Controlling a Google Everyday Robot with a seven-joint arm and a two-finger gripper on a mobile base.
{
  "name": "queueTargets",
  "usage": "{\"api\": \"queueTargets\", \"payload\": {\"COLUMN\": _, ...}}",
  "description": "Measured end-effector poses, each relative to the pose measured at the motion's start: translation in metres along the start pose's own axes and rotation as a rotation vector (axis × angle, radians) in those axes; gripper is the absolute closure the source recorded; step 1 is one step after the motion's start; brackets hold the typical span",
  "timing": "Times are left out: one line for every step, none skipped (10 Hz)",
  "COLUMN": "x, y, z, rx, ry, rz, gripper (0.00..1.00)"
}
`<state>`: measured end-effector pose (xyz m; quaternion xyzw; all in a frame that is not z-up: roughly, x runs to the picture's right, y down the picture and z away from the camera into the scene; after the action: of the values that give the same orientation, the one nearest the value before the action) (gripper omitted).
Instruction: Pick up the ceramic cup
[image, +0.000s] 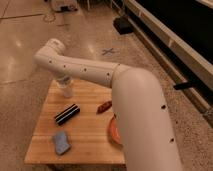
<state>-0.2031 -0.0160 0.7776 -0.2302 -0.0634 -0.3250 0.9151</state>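
Note:
The arm reaches from the lower right, bends at a white elbow (51, 51) and comes down to the far left corner of the wooden table (90, 150). The gripper (64, 83) hangs there, pointing down. Directly under it is a small white tapered shape, which looks like the ceramic cup (65, 91), standing upright on the table. The gripper's end and the cup run together, so I cannot tell whether they touch.
A black bar with a pale stripe (67, 114) lies mid-table. A red-brown item (104, 106) lies to its right. An orange bowl (114, 131) is partly hidden behind the forearm. A blue sponge (61, 142) lies at the front left. A black wall base runs along the right.

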Motion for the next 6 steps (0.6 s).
{"api": "queueTargets", "payload": {"x": -0.0064, "y": -0.0004, "z": 0.0006, "rx": 0.001, "ry": -0.001, "rz": -0.005, "gripper": 0.96}}
{"api": "queueTargets", "payload": {"x": -0.0079, "y": -0.0021, "z": 0.0006, "rx": 0.005, "ry": -0.003, "rz": -0.008, "gripper": 0.96}}
{"api": "queueTargets", "payload": {"x": -0.0038, "y": -0.0009, "z": -0.0007, "rx": 0.005, "ry": -0.003, "rz": -0.011, "gripper": 0.96}}
{"api": "queueTargets", "payload": {"x": -0.0021, "y": 0.0012, "z": -0.0036, "rx": 0.006, "ry": -0.002, "rz": -0.015, "gripper": 0.96}}
{"api": "queueTargets", "payload": {"x": -0.0057, "y": 0.0011, "z": -0.0047, "rx": 0.006, "ry": -0.004, "rz": -0.02, "gripper": 0.96}}
{"api": "queueTargets", "payload": {"x": -0.0103, "y": 0.0001, "z": -0.0041, "rx": 0.006, "ry": -0.003, "rz": -0.027, "gripper": 0.96}}
